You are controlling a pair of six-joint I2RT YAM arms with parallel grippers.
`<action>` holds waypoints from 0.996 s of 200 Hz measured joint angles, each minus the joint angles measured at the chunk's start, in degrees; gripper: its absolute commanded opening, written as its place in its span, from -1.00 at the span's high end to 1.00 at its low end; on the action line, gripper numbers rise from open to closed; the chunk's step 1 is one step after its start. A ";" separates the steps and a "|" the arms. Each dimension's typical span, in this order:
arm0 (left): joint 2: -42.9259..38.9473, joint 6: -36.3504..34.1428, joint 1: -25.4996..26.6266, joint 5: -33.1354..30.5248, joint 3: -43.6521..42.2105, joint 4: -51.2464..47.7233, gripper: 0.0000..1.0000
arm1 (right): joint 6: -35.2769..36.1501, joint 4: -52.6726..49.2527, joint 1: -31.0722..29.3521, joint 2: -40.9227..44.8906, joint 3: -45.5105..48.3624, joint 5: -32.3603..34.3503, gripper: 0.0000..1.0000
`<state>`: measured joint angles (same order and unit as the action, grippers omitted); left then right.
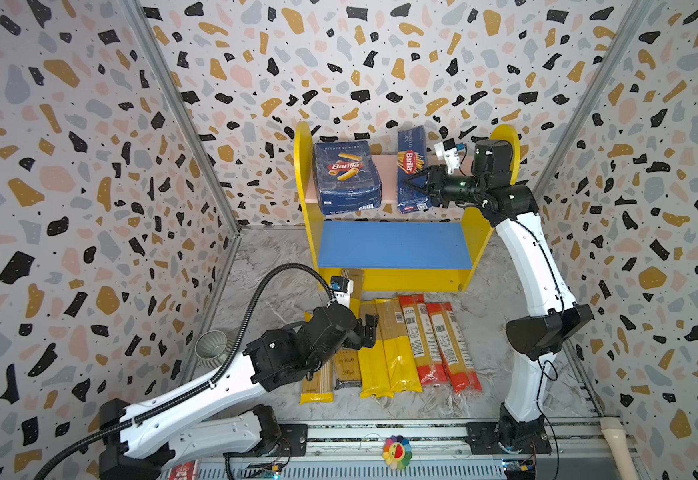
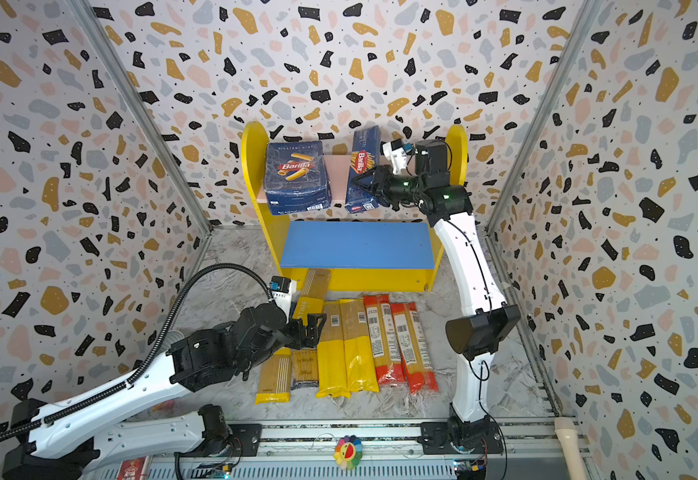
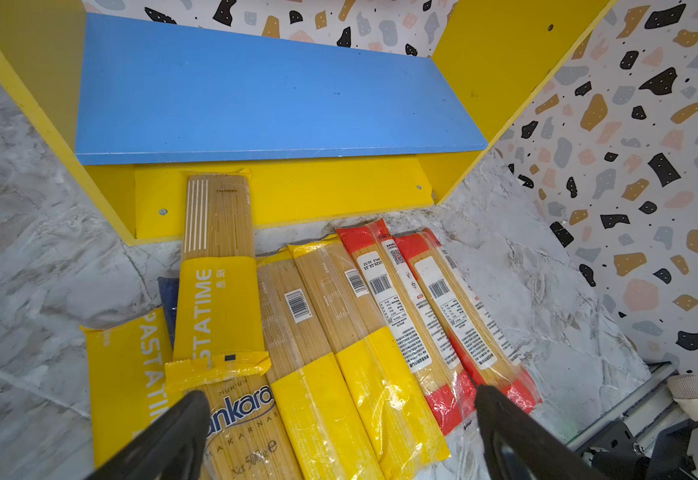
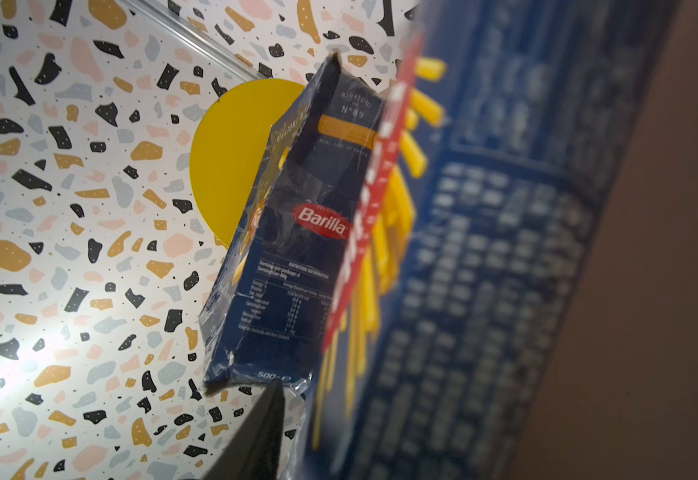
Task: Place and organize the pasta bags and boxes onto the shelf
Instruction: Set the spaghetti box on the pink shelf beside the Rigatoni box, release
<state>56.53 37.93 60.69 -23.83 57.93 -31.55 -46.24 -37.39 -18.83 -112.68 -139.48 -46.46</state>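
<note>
Left gripper (image 1: 368, 330), jaws wide open, hangs over the bags (image 1: 393, 345) on the surface (image 1: 272, 266). Right gripper (image 1: 415, 185) is at the narrow box (image 1: 410, 164) standing on the pink board (image 1: 385, 166) of the shelf (image 1: 475, 232), and I cannot tell whether its jaws grip it. Next, I judge, it must back off without toppling the box.

Upper board (image 1: 388, 178) of the shelf (image 1: 393, 278): wide box (image 1: 347, 176) left, narrow box (image 1: 411, 170) right; bags (image 1: 397, 345) side by side on table (image 1: 264, 266) in front (one touching shelf base).

You have the blue lower board (image 1: 393, 245) of the yellow-sided shelf (image 1: 303, 166) open. On its pink upper board (image 1: 388, 178), a wide dark blue carton (image 1: 347, 178) blocks 9 o'clock, a narrow dark blue carton (image 1: 411, 170) 3 o'clock, a gap between. Its 6 o'clock is crowded with clear spaghetti packets (image 1: 401, 345).
</note>
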 measured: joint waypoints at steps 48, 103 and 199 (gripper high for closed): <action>-1.20 -0.26 -0.33 0.85 -1.75 0.26 -0.99 | 1.88 0.96 -2.16 -0.48 -0.37 1.55 -0.80; -4.00 -0.31 -0.70 0.96 -2.56 0.09 -0.99 | 6.21 -1.42 -2.38 1.22 -1.07 7.39 -0.98; -3.78 -1.18 -1.44 1.38 -2.56 -0.28 -0.99 | 13.51 -6.47 0.24 4.24 -1.07 17.77 -0.66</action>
<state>52.75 36.75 59.24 -22.46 55.37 -31.83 -32.73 -43.86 -18.59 -108.44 -140.55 -28.69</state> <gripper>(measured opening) 0.994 0.859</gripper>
